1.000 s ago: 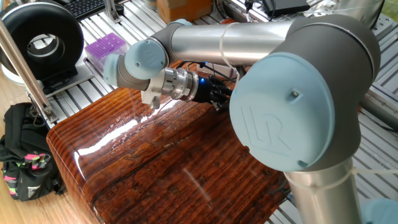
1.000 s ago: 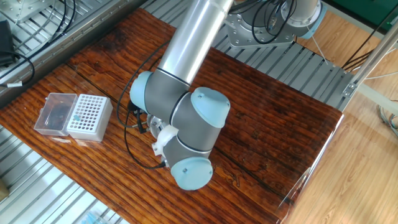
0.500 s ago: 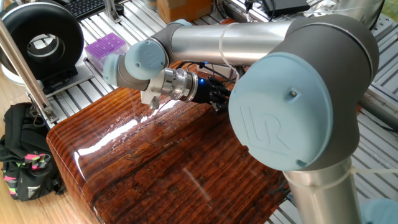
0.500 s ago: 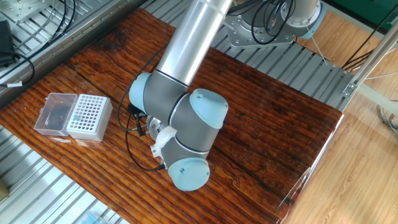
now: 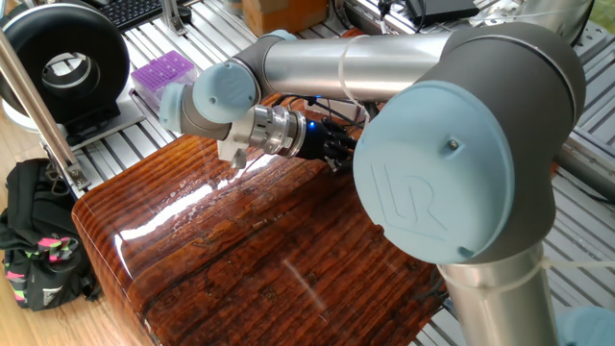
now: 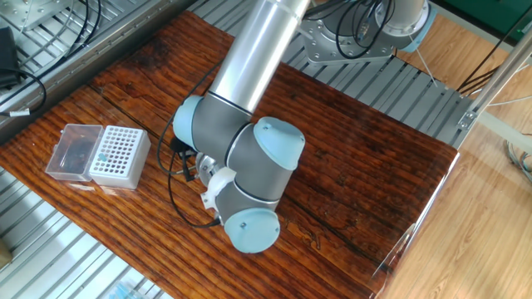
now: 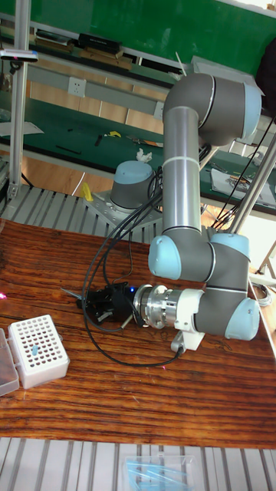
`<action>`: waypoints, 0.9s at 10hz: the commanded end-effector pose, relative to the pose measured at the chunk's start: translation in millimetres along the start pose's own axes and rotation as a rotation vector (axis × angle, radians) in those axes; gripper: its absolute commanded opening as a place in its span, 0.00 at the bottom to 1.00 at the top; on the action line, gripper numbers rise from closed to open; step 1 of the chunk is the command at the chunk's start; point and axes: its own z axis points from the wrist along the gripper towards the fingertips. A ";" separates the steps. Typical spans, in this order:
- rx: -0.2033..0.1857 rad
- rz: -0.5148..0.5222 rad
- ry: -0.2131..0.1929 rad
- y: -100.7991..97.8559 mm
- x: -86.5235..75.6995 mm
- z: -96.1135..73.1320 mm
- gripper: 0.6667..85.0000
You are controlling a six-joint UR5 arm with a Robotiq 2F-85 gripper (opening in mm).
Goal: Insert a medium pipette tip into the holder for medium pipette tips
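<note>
- Holder for medium pipette tips: white box with hole grid on top, standing at the near-left of the desk in the tall fixed view; its clear lid part lies open, touching it on the outer side. One small blue-grey mark sits in the grid; too small to tell if it is a seated tip.
- End effector: black, held horizontal above the desk, pointing toward the holder side but well apart from it. Cannot tell whether the fingers are apart or together; wrist and cables hide them in both other views.
- Medium pipette tip: a thin sliver appears to project from the end effector's front; probably the tip, not certain.
- Progress (judgement): insertion not yet done. If the tip is in the grasp, what is left is travel to the holder, turning the tip vertical, lowering into a free hole, release.
- Far side: purple tip rack on the metal slats beyond the desk, not involved.
</note>
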 end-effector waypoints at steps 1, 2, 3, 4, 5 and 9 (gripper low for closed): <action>-0.016 -0.008 -0.006 4.5 0.0 2.9 0.45; -0.022 -0.012 -0.004 6.3 1.1 2.9 0.45; -0.028 -0.010 0.005 8.0 2.8 2.2 0.45; -0.028 -0.010 0.011 8.3 3.1 0.9 0.45; -0.021 -0.005 0.029 7.9 4.5 -1.4 0.45; 0.013 -0.006 0.073 1.6 10.0 -4.0 0.45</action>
